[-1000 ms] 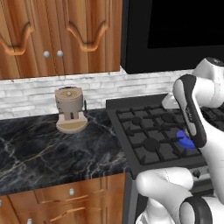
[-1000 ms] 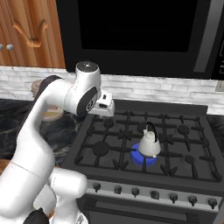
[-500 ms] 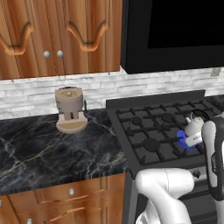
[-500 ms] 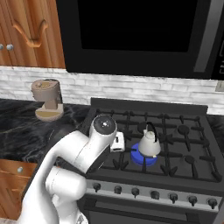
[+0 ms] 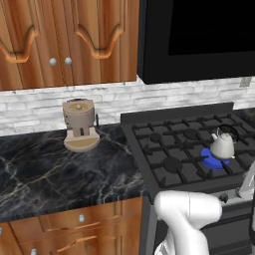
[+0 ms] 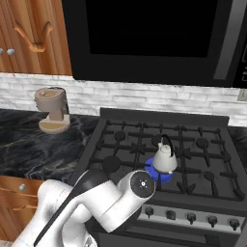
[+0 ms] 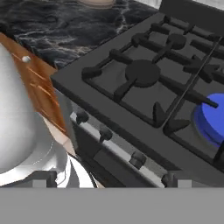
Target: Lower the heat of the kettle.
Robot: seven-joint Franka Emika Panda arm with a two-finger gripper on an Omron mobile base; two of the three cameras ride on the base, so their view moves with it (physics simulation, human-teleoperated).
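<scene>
The small silvery kettle (image 5: pixel 222 145) (image 6: pixel 165 158) with a dark arched handle stands on a front burner of the black stove, over a blue flame (image 6: pixel 155 172) (image 7: pixel 213 119). A row of dark knobs (image 6: pixel 191 217) (image 7: pixel 105 134) runs along the stove's front panel. My arm (image 6: pixel 116 202) is folded low in front of the stove. In the hand view my gripper (image 7: pixel 109 183) is open with nothing between its tips, pointing at the left knobs from above and in front, a short way off them.
A beige coffee machine (image 5: pixel 78 123) (image 6: pixel 52 108) stands on the dark marble counter (image 5: pixel 45 174) left of the stove. Wooden cabinets hang above, and a black microwave (image 6: pixel 154 38) sits over the burners. Wooden drawers (image 7: pixel 41 94) lie left of the stove front.
The arm has swung down from above the burners to low in front of the stove. The kettle now shows uncovered in the left base view. The jaws stayed open.
</scene>
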